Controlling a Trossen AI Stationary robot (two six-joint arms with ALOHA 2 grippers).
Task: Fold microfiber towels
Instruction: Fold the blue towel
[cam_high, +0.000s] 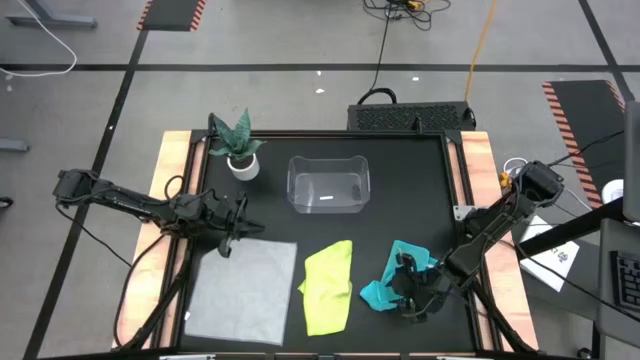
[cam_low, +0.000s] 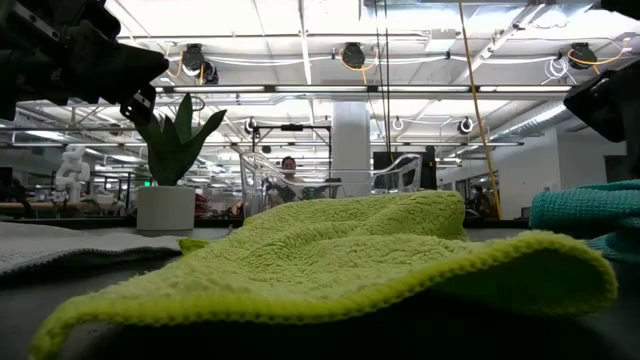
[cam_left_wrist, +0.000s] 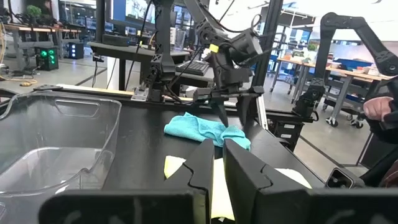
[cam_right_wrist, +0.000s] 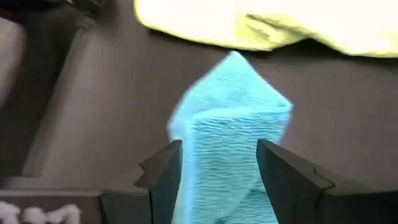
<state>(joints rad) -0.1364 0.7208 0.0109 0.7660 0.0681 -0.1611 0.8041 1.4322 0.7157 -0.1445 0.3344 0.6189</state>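
Two end effectors: right end effector (cam_right_wrist: 217, 171) wide open, straddling crumpled teal microfiber towel (cam_right_wrist: 233, 149), ready to pinch; left end effector (cam_left_wrist: 214, 171) near-shut, empty, waiting above worktop (cam_high: 400, 190).

Overhead looking straight down, low camera level across table (cam_high: 420, 180), wrist views close

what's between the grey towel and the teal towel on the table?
The yellow-green towel lies between the grey towel and the teal towel, with bare black mat either side of it. The high view shows this.
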